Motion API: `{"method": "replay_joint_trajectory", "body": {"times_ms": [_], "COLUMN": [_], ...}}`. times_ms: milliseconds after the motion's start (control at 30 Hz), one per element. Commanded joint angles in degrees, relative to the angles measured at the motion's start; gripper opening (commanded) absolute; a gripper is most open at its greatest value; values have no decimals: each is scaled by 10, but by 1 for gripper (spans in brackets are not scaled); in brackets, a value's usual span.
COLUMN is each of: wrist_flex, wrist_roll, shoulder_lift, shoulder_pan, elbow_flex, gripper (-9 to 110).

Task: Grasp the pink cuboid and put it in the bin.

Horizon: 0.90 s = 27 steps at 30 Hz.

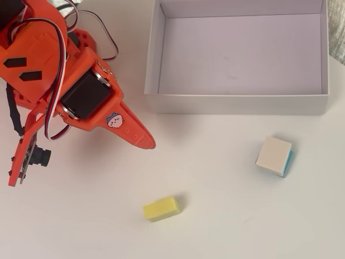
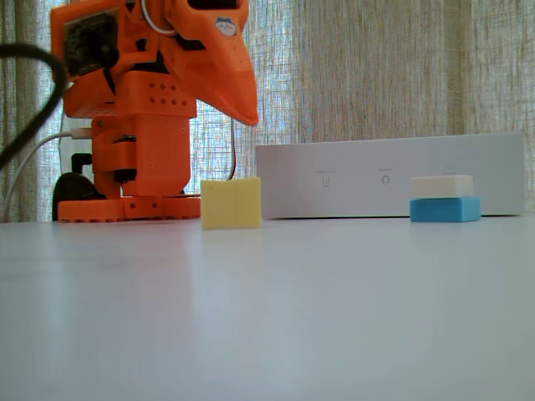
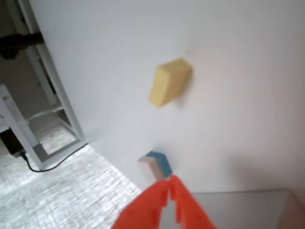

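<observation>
Jaws [image 3: 169,183] pressed together, nothing held, raised off the table [image 1: 226,216] beside the bin [image 1: 237,103]. Pink cuboid lies on top of the teal block, in front of the bin. Yellow block [image 1: 160,208] lies below the bin in overhead view; teal block [image 1: 274,156] near its front wall.

No readable words, brand names or numbers show anywhere. The only sign on the orange arm [image 1: 70,81] is a small cartoon face sticker [image 1: 114,120], white with a blue top, stuck on the orange shell near the tip; the fixed view also shows it high up on the arm [image 2: 224,25]. On the long outer wall of the bin [image 2: 393,177], the fixed view shows two or three tiny grey printed symbols [image 2: 385,178], too small to make out.
</observation>
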Motion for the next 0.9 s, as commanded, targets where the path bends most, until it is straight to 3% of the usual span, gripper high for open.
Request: {"method": "replay_joint_trajectory", "body": {"times_ms": [0, 867], "wrist_flex": [7, -3], "wrist_roll": [-8, -1], "shoulder_lift": [4, 4], "shoulder_pan": [5, 8], "elbow_flex": [4, 32], "gripper": [-8, -8]}}
